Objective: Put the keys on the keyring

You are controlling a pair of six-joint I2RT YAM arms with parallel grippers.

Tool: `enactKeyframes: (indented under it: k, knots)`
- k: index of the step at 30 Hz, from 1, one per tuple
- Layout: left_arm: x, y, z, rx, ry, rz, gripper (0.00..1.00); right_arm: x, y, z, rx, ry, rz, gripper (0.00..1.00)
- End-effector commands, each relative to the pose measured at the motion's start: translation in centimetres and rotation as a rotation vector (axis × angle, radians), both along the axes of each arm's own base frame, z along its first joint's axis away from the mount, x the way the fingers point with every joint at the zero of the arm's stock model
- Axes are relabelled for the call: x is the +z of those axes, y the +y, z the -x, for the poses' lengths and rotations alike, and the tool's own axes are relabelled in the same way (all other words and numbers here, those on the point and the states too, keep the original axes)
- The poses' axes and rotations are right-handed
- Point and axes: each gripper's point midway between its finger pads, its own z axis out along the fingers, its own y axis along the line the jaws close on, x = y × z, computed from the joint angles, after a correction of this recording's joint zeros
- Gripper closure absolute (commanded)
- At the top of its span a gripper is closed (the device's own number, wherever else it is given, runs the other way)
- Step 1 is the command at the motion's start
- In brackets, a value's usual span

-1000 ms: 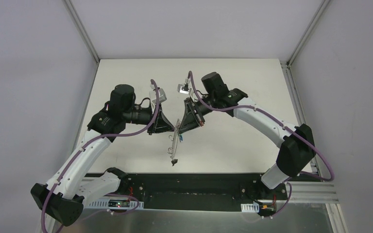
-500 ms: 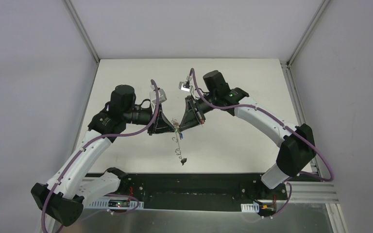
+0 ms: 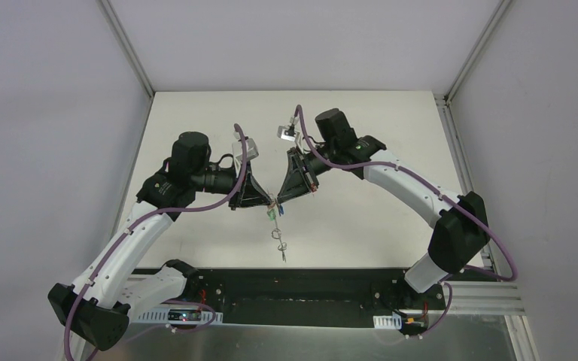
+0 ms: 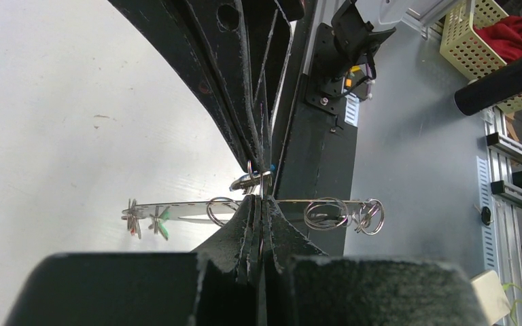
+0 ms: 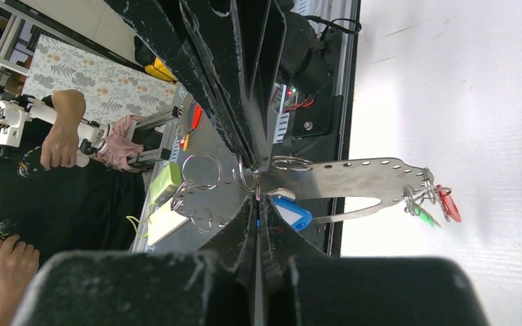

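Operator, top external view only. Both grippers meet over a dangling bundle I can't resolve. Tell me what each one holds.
Observer: Left wrist view: the left gripper is shut on the keyring, seen edge-on.
Operator: Now the right.
Observer: The right gripper is shut, a blue-tagged key at its tips; the pinch itself is hidden.
Operator: Describe the ring.
Observer: A flat band punched with holes, small split rings threaded through.

We find no words, numbers or brand marks that we can read. The blue key tag (image 5: pixel 291 213) shows us a plain face, and any print on the arms (image 3: pixel 391 177) is too small to make out.
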Motion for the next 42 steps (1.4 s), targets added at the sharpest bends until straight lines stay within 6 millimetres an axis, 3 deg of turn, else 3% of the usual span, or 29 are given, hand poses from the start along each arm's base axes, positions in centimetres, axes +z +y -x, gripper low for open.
enactKeyframes:
  k: [1, 12, 17, 23, 42]
  knots:
    - [1.5, 0.3, 0.3, -0.022, -0.082, 0.029, 1.00, 1.6, -0.5, -0.6, -0.009, -0.055, -0.055, 1.00]
    - [0.7, 1.1, -0.7, 0.042, -0.117, -0.034, 1.00, 3.1, -0.9, -0.5, -0.015, -0.048, -0.084, 1.00]
    - [0.5, 1.4, -1.5, 0.091, -0.120, -0.058, 1.00, 2.7, 0.1, 0.8, 0.028, -0.031, -0.070, 1.00]
    - [0.3, 1.7, -1.6, 0.113, -0.130, -0.073, 1.00, 2.0, 1.1, 1.1, 0.047, -0.016, -0.043, 1.00]
    - [-0.3, 2.5, -2.4, 0.172, -0.152, -0.142, 1.00, 0.8, 2.5, -1.3, -0.066, -0.026, 0.033, 1.00]
